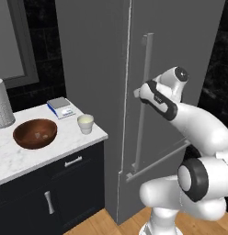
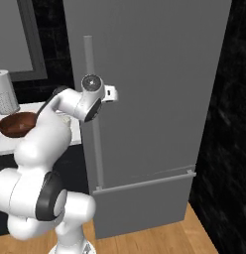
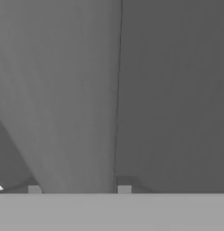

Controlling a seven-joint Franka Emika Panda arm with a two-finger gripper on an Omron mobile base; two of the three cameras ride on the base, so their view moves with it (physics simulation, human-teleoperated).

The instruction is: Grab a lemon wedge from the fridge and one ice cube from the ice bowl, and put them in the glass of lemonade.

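The white arm rises from the base and bends forward to the fridge, whose door is shut. The gripper is at the long vertical bar handle of the upper door, about mid-height on it. In the hand view the handle runs up as a broad grey band between the two finger tips, one tip on each side of it, so the jaws are clamped on the handle. From the right base view the hand sits against the handle, with the wrist just to the side of it.

A second, horizontal handle crosses the lower fridge door.

To the left of the fridge a white marble counter stands over dark cabinets. The glass of lemonade stands near the counter's fridge-side edge, upright, with pale liquid in it. The ice bowl sits just to its left, apart from it, with pale pieces inside. Behind the glass lies a small flat scale. At the far left stands a paper-towel roll.
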